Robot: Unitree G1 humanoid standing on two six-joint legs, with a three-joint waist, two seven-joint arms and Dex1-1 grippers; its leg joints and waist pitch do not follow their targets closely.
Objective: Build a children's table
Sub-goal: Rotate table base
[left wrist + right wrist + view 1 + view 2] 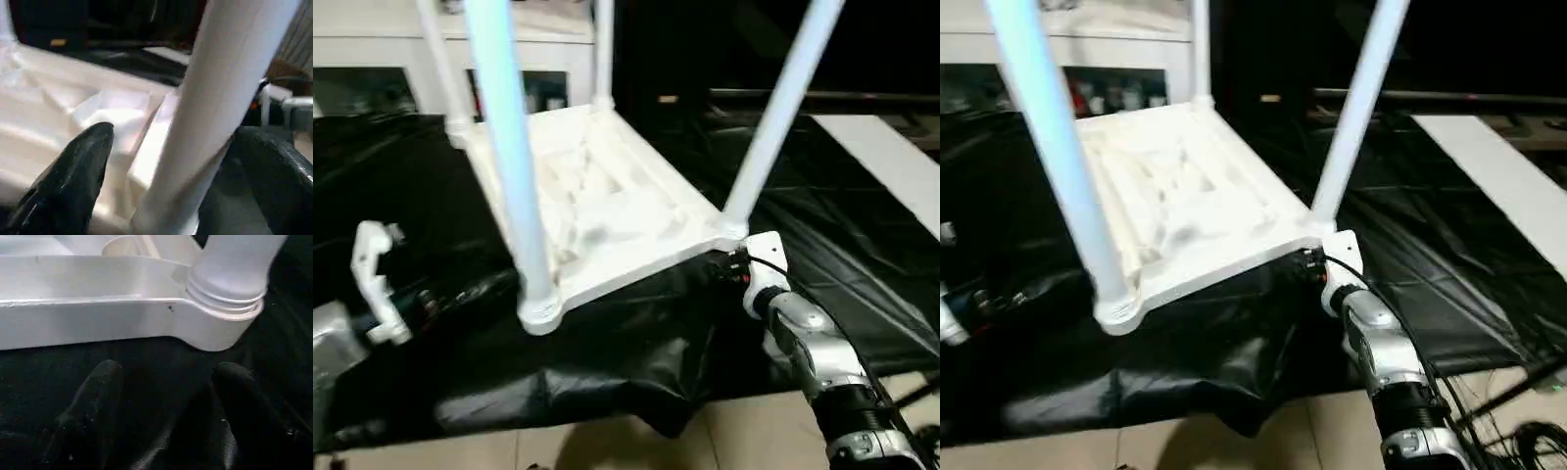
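- Tabletop (607,211) is lying underside up on black sheet (862,255), four legs (514,166) standing in its corner sockets.
- Right gripper (166,416) is sitting at the tabletop's 4 o'clock corner, fingers parted, holding nothing.
- Left gripper (171,161) is straddling a leg, fingers spread, not clamping.

Upturned white tabletop (1185,206) on black sheet (1449,284), legs (1048,137) upright, right pincer (1317,266) at its near corner.

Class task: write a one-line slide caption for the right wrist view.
Open right gripper low on the black sheet, facing the upturned tabletop corner where a leg is seated.
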